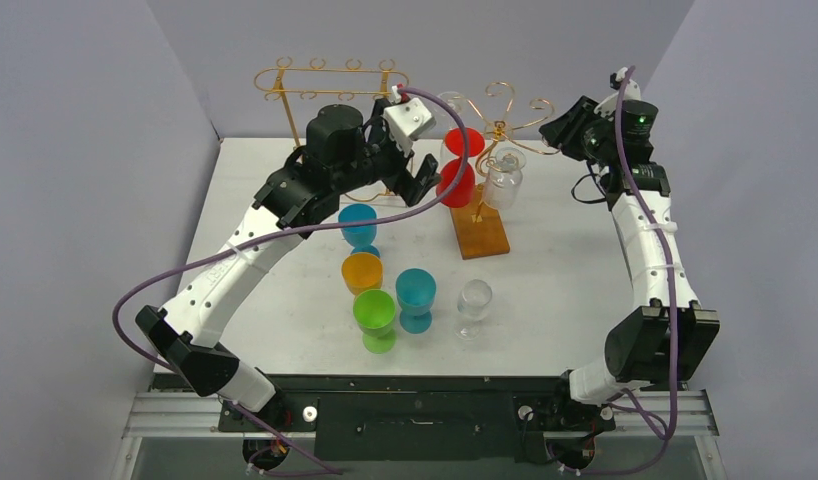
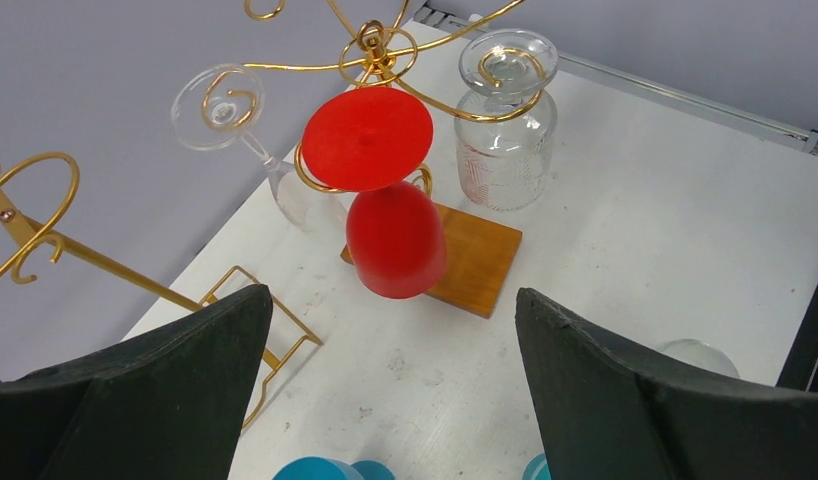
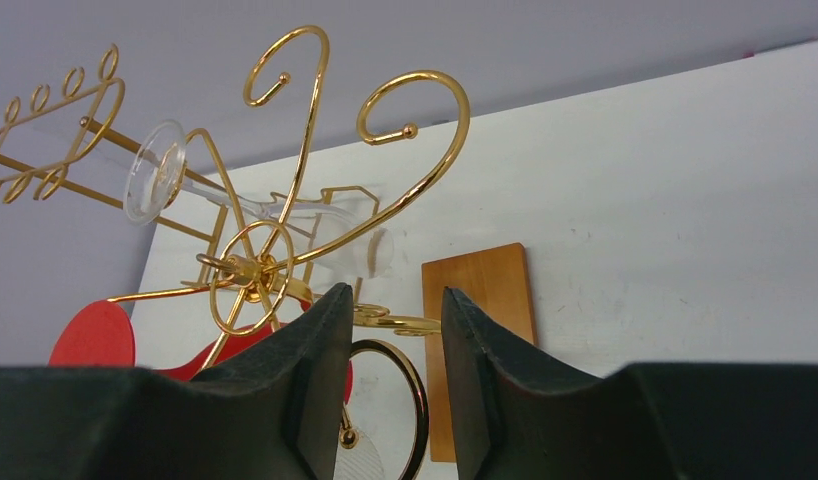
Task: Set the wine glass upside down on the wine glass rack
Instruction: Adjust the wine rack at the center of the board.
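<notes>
1. Gold rail rack [image 1: 330,80], back left of the table [image 1: 565,290]. It plays no part in this step, in our judgement.
2. Four loose glasses stand upright near the middle of the table: blue [image 1: 360,220], orange [image 1: 362,270], green [image 1: 375,312] and teal [image 1: 416,292].
3. Left gripper [image 1: 413,180]: the jaws are spread wide with nothing between them. It hangs just beside the red wine glass and does not touch it.
4. Red wine glass [image 2: 395,240]: it hangs upside down on the wire rack, foot up in a gold loop and bowl down over the wooden base [image 2: 480,255].
   - We judge the hanging done and the step in hand to be release and retreat.
   - The next move calls for a straight pull-back of the left gripper that clears the bowl and the wire arms, since the glass hangs freely and could swing.
5. Clear glass [image 1: 474,300], upright on the table in front of the base.
6. Wire rack [image 2: 380,45]: it also carries a tilted clear stemmed glass [image 2: 225,105] and a patterned clear glass [image 2: 505,140].
7. Right gripper [image 3: 385,300], at the rack's upper right arms. The fingers sit close together with a narrow gap, and gold wire shows in that gap. We cannot tell whether they pinch it.
8. Writing and brands: we can read none.
</notes>
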{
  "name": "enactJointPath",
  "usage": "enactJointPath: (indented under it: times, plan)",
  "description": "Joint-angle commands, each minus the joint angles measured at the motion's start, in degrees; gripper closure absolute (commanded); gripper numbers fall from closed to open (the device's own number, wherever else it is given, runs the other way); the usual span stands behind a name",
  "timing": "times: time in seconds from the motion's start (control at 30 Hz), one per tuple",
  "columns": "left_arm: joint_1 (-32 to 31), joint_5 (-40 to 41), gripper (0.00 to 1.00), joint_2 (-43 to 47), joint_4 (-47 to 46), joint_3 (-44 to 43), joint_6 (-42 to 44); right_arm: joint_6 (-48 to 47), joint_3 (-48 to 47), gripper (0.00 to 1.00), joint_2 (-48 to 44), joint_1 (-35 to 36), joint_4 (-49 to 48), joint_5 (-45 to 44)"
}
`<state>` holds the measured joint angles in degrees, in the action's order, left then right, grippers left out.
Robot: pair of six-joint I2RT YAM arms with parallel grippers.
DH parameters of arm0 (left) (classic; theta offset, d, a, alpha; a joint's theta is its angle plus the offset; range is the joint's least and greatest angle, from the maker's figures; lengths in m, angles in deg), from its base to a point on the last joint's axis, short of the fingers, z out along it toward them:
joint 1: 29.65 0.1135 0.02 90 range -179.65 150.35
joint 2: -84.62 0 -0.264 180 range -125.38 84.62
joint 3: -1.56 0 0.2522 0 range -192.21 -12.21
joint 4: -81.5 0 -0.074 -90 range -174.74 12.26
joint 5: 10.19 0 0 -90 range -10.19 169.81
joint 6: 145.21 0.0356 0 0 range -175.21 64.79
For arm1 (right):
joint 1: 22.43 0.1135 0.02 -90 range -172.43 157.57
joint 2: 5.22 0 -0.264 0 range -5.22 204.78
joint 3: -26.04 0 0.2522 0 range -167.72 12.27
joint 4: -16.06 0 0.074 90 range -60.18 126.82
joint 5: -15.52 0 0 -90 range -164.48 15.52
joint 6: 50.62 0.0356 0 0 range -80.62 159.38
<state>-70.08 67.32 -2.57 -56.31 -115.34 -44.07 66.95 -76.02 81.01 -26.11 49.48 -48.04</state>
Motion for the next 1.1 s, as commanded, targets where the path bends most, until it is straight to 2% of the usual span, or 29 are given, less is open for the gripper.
enactJointPath:
  times: [0.0, 0.1, 0.2, 0.33, 0.43, 0.53, 0.7, 0.9, 0.97, 1.07]
  plan:
    - [0.26, 2.10, 0.11, 0.01, -3.16, -1.40, -0.98, 4.19, 3.05, 0.67, -3.26, -0.01, -0.71, -0.38]
    - [0.26, 3.33, 0.11, -1.53, -2.95, -4.32, -1.71, 5.08, 4.76, 0.68, -4.07, -0.02, -1.28, -1.16]
    - [0.26, 3.60, 0.14, -5.64, -1.51, -11.55, -3.92, 6.31, 5.87, 0.72, -4.38, -0.01, -2.27, -1.30]
    - [0.11, 2.52, 0.24, -15.63, 3.74, -26.91, -5.77, 7.48, 6.37, 0.76, -4.85, 0.07, -2.47, -1.25]
    - [-0.20, 1.52, 0.32, -25.22, 8.79, -42.49, -5.93, 7.50, 7.04, 0.80, -5.42, -0.04, -2.06, -1.88]
    - [-1.14, 0.87, 0.39, -31.22, 10.05, -49.81, -5.37, 7.57, 8.19, 0.82, -6.06, 0.01, -1.87, -1.89]
    - [-2.35, 0.20, 0.40, -32.45, 5.07, -45.39, -4.81, 7.96, 9.64, 0.83, -6.76, -0.05, -2.16, -2.33]
    - [-2.29, -0.64, 0.40, -33.74, 3.23, -43.95, -6.11, 9.82, 10.99, 0.83, -6.23, 0.08, -2.99, -2.69]
    - [-2.36, -0.69, 0.38, -32.85, 0.93, -41.46, -6.26, 10.21, 11.31, 0.77, -5.89, 0.08, -3.29, -2.35]
    - [-2.41, -0.86, 0.38, -32.71, -1.04, -40.05, -6.62, 10.81, 11.54, 0.75, -6.02, 0.08, -4.06, -1.71]
